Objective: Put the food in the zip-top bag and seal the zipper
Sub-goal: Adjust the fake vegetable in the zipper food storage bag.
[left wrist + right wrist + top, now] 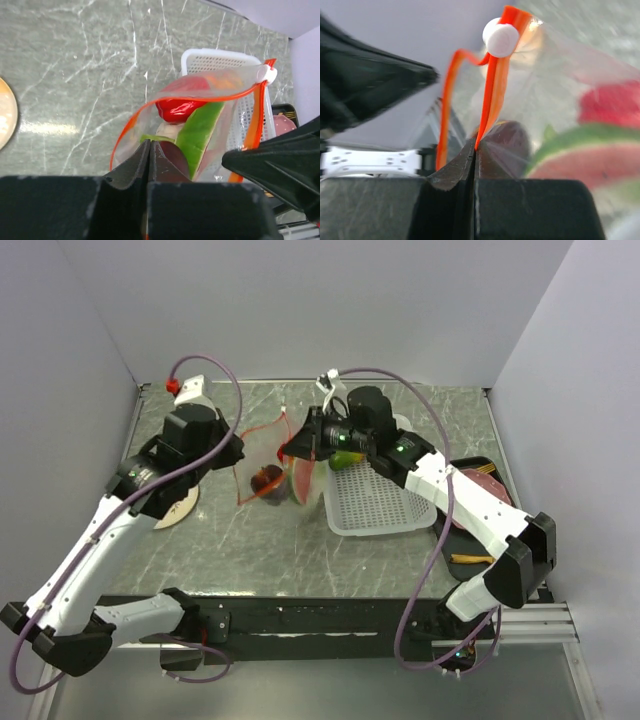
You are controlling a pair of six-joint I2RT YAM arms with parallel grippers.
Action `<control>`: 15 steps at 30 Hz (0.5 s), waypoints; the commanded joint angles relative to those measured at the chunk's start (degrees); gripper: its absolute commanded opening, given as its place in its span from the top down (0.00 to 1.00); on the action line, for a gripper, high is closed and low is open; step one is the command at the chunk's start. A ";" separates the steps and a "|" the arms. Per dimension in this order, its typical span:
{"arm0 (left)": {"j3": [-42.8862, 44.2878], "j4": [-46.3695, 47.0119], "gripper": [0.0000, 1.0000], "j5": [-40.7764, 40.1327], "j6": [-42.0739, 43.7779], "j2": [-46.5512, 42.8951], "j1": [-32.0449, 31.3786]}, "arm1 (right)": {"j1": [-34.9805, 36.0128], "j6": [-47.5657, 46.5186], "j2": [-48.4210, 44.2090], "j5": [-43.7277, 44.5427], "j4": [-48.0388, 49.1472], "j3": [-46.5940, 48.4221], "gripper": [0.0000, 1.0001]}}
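Zip-top bag (283,468) hangs over mid-table, just left of the white basket (375,510), held between both arms, presumably so its mouth is stretched for sealing (red pepper (176,109), watermelon slice (200,132) and dark purple ball (506,145) sit inside). The left gripper (149,149) has its jaws pressed together on the bag's left edge, anchoring it. The right gripper (473,150) pinches the zipper (492,92) itself, the strip rising from its closed jaws to the white slider (500,39); the strips look parted, so sealing seems unfinished.
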 commanded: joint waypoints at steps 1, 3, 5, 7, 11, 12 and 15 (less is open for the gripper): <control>4.77 -6.76 0.99 -0.28 2.86 3.35 0.25 | 1.81 1.55 1.93 -3.34 1.93 5.73 1.00; 4.95 -8.78 0.99 -1.95 1.81 3.71 0.25 | 2.07 2.07 2.72 -3.34 2.45 5.91 0.99; 5.74 -10.18 0.99 -6.25 0.24 2.83 0.34 | 2.16 2.17 3.69 -4.56 1.84 7.31 0.99; 7.14 -10.64 0.99 -7.84 -0.31 0.13 0.25 | 2.42 1.55 5.27 -4.92 -0.17 9.33 0.99; 8.12 -6.51 0.99 -6.36 -0.65 -4.89 0.25 | 2.51 1.21 6.24 -4.57 -0.61 8.64 0.97; 7.77 -4.06 0.97 -5.57 -0.39 -5.77 0.25 | 2.51 0.76 6.42 -4.31 -1.23 8.46 0.97; 9.07 -4.74 0.99 -0.66 -1.27 -5.53 0.25 | 2.25 0.85 5.46 -2.64 0.08 4.08 0.95</control>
